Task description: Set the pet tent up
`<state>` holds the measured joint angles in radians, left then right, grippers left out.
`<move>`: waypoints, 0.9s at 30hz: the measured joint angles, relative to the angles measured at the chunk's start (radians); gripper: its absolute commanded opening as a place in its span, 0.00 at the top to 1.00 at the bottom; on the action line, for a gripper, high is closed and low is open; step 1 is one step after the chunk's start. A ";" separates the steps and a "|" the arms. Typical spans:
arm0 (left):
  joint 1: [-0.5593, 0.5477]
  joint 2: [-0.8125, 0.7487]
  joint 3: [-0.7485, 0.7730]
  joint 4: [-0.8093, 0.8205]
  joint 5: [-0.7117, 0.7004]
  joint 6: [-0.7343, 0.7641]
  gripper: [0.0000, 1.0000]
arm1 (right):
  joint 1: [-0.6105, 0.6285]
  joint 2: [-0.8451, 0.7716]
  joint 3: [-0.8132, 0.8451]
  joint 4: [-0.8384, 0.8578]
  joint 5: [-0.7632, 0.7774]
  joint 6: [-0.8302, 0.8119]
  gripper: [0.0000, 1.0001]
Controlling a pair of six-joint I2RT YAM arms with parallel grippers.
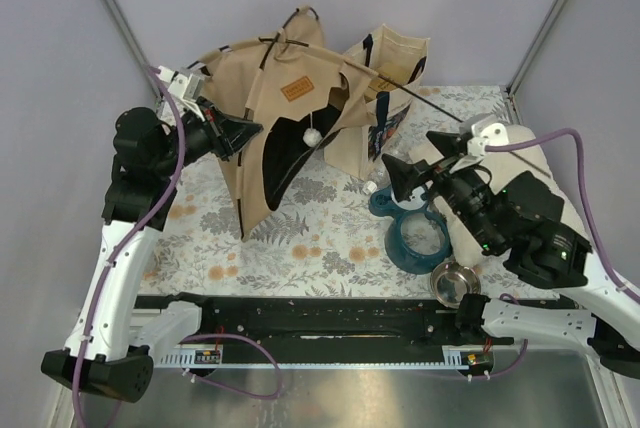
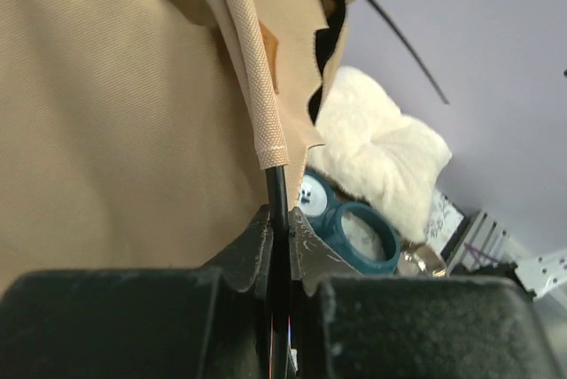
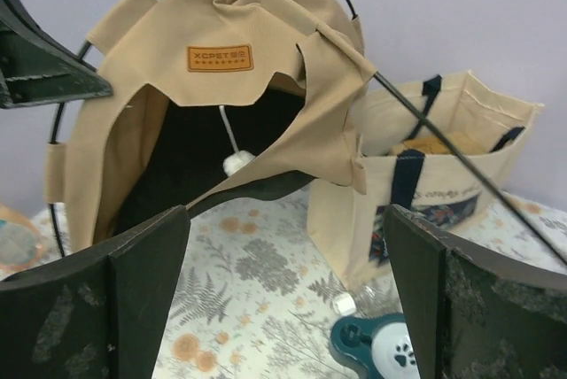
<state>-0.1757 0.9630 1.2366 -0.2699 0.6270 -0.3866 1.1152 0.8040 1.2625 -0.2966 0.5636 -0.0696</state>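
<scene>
The left claw (image 2: 282,255) is being squeezed shut on a thin black pole (image 2: 277,193) of the pet tent (image 2: 106,113). The tent is being held up right in front of its tips, likely so it is not falling over. The right claw (image 3: 283,290) is being held wide apart with nothing in it, facing the tent's doorway. It is maybe being readied for the loose pole (image 3: 461,162) sticking out ahead, by the tote bag (image 3: 354,215). That pole's end is being cut off at the edge, and the tent's back is being hidden

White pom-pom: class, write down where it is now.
In the top view, the white pom-pom hangs in the pet tent's dark doorway, just below the brown label, left of the tote bag.
</scene>
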 measured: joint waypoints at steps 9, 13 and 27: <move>0.119 0.105 0.000 -0.152 0.146 0.251 1.00 | -0.021 0.094 -0.023 -0.052 0.026 -0.016 0.01; 0.214 0.121 -0.004 -0.204 0.190 0.327 1.00 | -0.037 0.114 -0.032 -0.068 0.020 -0.012 0.00; 0.415 0.132 -0.085 -0.174 0.283 0.323 1.00 | -0.100 0.212 -0.020 -0.117 0.016 0.024 0.00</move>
<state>0.2398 1.0946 1.1511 -0.4442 0.9100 -0.0639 1.0157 1.0161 1.2427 -0.4137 0.5793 -0.0460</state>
